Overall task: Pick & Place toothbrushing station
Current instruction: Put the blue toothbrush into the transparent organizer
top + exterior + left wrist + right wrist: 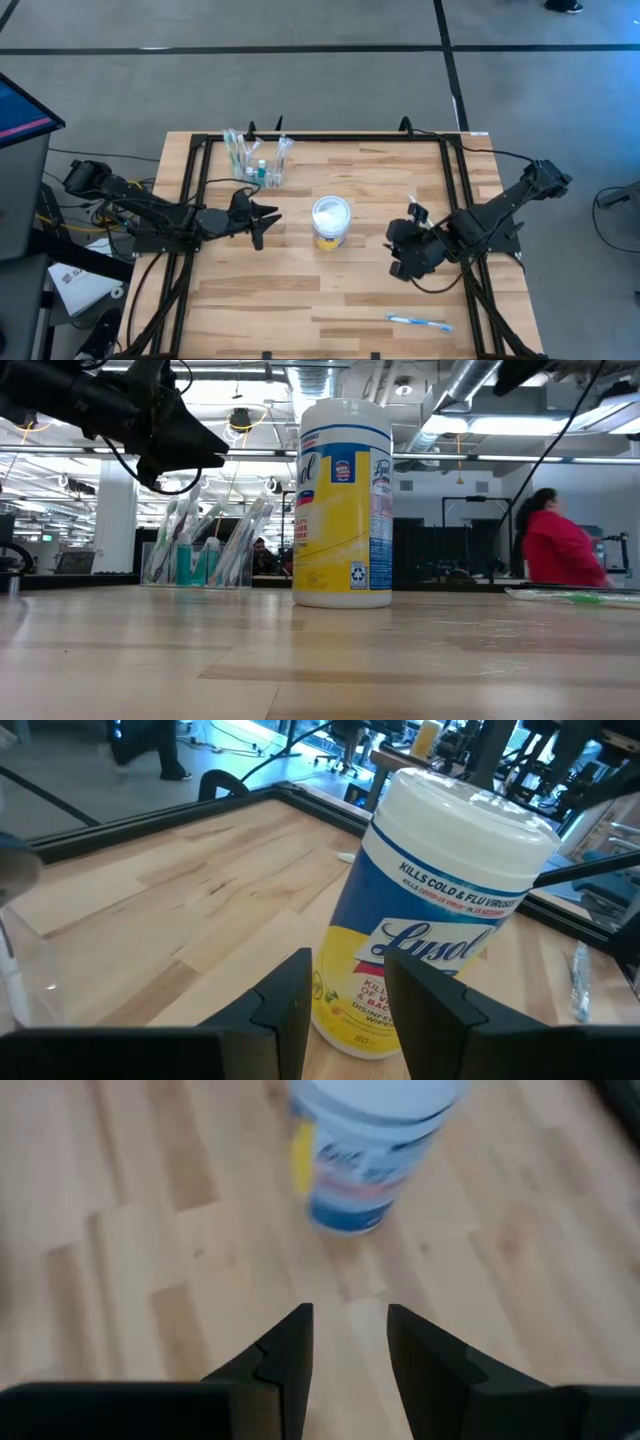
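Toothbrushing station point(258, 160): in the high view, standing at the table's point(300, 290) far edge, left of centre, long axis running along that edge, narrow cups upright with brushes leaning out of them. Well apart from the right arm, but close to the left gripper. Wipes tub point(331, 222) upright near the table's middle; left gripper point(266, 216) just left of it, arm stretched in low from the left edge, fingers pointing toward the tub. Right gripper point(402, 252) to the tub's right, arm folded in from the right edge. A blue-and-white toothbrush point(420, 322) flat near the front edge.

Low view: station point(205, 550) seen behind and left of the tub point(344, 503), cups vertical, teal items inside, contents not readable from above. Left gripper point(190, 445) hanging above it, clear of the table. A person in red point(558, 550) in the room behind.

Left wrist view: fingers point(290, 1005) parted with a narrow gap, holding nothing, tub point(430, 910) close ahead.

Right wrist view: fingers point(292, 1355) likewise parted and empty, above bare wood, tub point(365, 1150) ahead
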Controlling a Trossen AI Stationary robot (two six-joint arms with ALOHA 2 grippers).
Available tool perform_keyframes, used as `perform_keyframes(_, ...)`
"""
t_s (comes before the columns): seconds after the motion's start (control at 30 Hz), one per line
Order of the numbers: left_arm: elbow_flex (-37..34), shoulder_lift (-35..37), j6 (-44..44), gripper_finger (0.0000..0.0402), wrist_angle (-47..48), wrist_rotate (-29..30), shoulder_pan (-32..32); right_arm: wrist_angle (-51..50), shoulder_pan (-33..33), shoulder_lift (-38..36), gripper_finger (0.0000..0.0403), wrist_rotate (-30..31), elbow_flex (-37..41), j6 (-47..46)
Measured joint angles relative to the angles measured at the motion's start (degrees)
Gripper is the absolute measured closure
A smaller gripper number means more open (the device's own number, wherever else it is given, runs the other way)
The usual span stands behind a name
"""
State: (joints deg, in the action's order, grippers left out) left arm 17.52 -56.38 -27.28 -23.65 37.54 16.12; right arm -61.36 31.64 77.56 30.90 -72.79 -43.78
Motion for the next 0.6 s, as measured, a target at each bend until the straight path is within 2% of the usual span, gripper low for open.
perform_keyframes(0.43, 0.0, 0.0, 0.0, 0.0279, -0.1, -0.4, 0.0, -2.8, 10.8, 1.8, 0.0282, -3.7, 0.0, -10.1)
perform_keyframes(0.6, 0.0, 0.0, 0.0, 0.0279, -0.1, -0.4, 0.0, -3.9, 14.2, 5.5, 0.0282, -6.8, 0.0, -13.7)
